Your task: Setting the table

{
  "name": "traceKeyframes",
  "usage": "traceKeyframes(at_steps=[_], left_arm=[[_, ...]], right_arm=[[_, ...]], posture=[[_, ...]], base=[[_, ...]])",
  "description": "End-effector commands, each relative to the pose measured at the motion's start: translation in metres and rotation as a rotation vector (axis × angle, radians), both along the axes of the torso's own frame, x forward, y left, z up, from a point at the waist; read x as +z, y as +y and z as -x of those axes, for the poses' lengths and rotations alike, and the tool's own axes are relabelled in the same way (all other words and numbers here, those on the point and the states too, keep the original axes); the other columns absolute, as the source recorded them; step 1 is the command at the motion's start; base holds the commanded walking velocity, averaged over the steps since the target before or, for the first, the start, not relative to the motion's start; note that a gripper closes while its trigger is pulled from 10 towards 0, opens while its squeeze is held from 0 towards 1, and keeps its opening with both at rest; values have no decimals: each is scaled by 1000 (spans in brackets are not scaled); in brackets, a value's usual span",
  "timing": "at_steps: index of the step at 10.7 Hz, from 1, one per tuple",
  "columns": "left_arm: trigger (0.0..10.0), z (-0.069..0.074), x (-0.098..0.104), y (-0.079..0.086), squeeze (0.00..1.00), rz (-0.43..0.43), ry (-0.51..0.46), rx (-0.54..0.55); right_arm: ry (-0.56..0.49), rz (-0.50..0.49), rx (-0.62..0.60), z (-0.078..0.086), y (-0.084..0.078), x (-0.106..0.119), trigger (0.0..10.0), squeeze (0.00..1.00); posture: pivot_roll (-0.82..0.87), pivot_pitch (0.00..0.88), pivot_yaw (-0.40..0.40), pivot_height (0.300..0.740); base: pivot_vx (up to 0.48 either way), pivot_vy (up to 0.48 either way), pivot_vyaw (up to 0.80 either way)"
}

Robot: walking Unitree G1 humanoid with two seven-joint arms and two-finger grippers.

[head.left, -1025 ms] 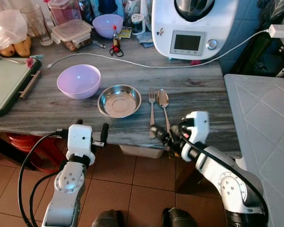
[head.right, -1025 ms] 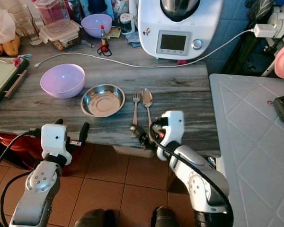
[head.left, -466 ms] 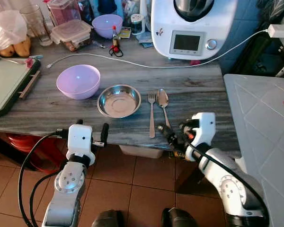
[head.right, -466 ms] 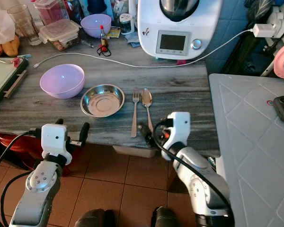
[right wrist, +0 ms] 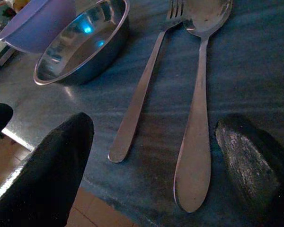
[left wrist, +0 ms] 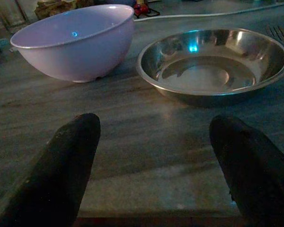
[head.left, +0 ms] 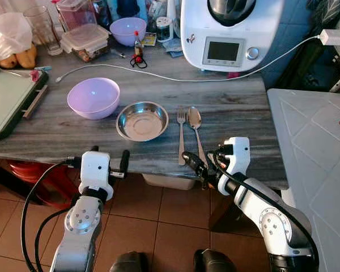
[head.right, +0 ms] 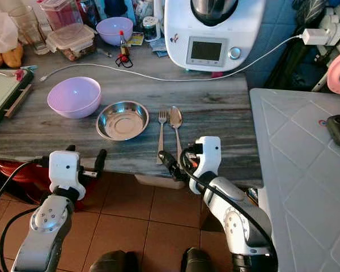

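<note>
Since half a second ago my right gripper (head.left: 197, 170) has swung back in toward the cutlery handles at the counter's front edge, while the left gripper (head.left: 109, 158) has stayed put above the edge. From the head cameras, I see the steel bowl (head.left: 142, 120) set with the fork (head.left: 181, 136) and spoon (head.left: 196, 129) lying side by side just to its right, and the lilac bowl (head.left: 93, 97) to its left; the place looks largely laid, though I judge a glass or a final straightening may remain. Further back stand a kitchen machine (head.left: 232, 31), its white cable (head.left: 158, 75) trailing across the counter (head.left: 243, 113), a second lilac bowl (head.left: 128, 29), storage boxes (head.left: 86, 38) and a tumbler (head.left: 43, 28), none crowding the setting. On the left wrist camera, the fingers (left wrist: 66, 170) are spread wide with bare counter between them, facing both bowls. On the right wrist camera, the fingers (right wrist: 52, 165) are also apart, straddling the fork and spoon handle ends without touching them.
</note>
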State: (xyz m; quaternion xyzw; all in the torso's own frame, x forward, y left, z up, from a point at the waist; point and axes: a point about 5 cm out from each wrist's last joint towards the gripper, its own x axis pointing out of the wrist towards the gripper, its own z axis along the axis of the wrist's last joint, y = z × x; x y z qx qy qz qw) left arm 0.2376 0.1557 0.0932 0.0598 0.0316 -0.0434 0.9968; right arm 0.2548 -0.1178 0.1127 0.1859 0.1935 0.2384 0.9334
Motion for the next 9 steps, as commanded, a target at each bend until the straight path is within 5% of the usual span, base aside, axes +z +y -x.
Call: traceKeyframes(at_steps=[1, 9], left_arm=[[10000, 2, 2, 3, 0, -12, 1, 2], [10000, 1, 2, 1, 0, -9, 1, 1]], right_arm=[[44, -19, 43, 2, 6, -6, 10000, 0], [24, -41, 145, 1, 16, -5, 10000, 0]], posture=[[-9, 107, 60, 740], [-6, 103, 57, 740]], base=[[0, 0, 0], [0, 0, 0]])
